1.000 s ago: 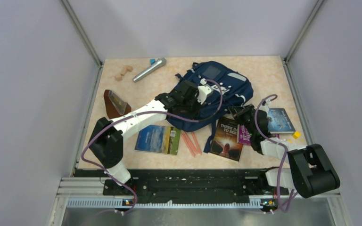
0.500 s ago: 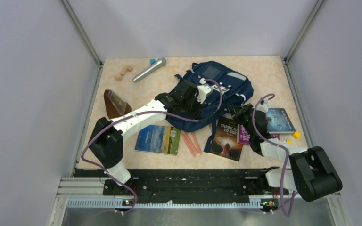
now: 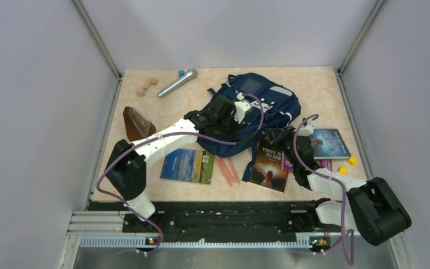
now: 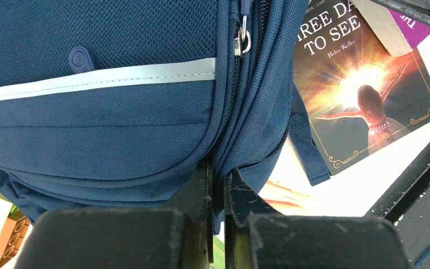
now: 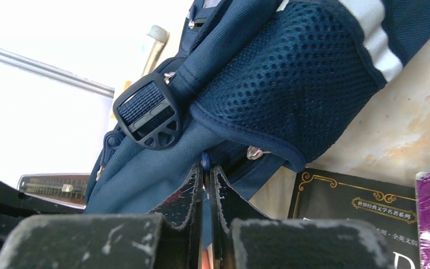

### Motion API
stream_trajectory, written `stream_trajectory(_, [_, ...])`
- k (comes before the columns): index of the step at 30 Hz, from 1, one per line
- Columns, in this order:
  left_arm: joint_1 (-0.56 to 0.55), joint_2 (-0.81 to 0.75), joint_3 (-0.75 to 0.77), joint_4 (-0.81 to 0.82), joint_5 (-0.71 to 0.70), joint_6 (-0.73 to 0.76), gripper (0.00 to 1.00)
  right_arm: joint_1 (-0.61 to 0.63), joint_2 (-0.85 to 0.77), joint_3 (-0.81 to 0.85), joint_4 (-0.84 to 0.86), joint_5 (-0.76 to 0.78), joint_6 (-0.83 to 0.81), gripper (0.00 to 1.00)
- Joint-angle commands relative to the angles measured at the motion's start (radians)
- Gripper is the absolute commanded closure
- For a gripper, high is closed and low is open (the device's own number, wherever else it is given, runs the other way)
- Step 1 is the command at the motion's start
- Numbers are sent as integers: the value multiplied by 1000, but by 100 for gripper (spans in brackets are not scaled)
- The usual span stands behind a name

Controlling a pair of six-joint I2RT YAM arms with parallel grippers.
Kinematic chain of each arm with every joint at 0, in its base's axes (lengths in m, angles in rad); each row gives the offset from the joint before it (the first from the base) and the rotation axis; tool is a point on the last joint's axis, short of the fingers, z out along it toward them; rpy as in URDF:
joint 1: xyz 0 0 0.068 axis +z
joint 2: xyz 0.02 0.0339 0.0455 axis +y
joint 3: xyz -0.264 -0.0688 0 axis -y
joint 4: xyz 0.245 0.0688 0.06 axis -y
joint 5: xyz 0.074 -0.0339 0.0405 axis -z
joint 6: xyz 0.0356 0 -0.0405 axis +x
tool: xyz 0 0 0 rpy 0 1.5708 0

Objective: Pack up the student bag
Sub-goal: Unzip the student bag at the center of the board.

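Observation:
The navy student bag [image 3: 263, 101] lies at the table's middle back, its front pocket facing up. My left gripper [image 3: 224, 119] rests on the bag's left side. In the left wrist view it [image 4: 217, 175] is shut on a fold of the bag's fabric [image 4: 117, 129] at the seam below the grey stripe. My right gripper [image 3: 273, 134] is at the bag's near right edge. The right wrist view shows it [image 5: 207, 169] shut on a small blue zipper tab [image 5: 204, 161] under the mesh side pocket [image 5: 291, 84] and a black buckle [image 5: 145, 115].
A dark book [image 3: 270, 165] and a purple book [image 3: 288, 162] lie beside my right gripper, with a blue book [image 3: 330, 143] further right. A green book [image 3: 187, 165], pink pencils [image 3: 227, 170], a brown box [image 3: 137, 123], a silver microphone [image 3: 177, 82], wooden blocks [image 3: 145, 87] and yellow cubes [image 3: 351, 160] are around.
My right gripper has slid left along the bag's near edge, still shut, and its arm has swung lower and rightward. The left arm has not moved.

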Motion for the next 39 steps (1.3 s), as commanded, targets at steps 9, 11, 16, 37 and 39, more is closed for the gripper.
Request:
stream_trajectory(9, [-2,-30,37,68,26,-48,100,82,-26,2,94,-17,-45,100])
stream_trajectory(11, [-3,-31,37,68,24,-48,100,104,-25,7,91,-7,-61,100])
stream_trajectory(16, [-2,-30,36,70,22,-48,100,167,-24,17,89,23,-96,100])
stream_trajectory(37, [-3,-35,34,73,10,-48,100,396,56,84,126,96,-220,100])
stream_trajectory(39, [-2,-36,34,72,10,-50,100,417,62,91,117,119,-230,100])
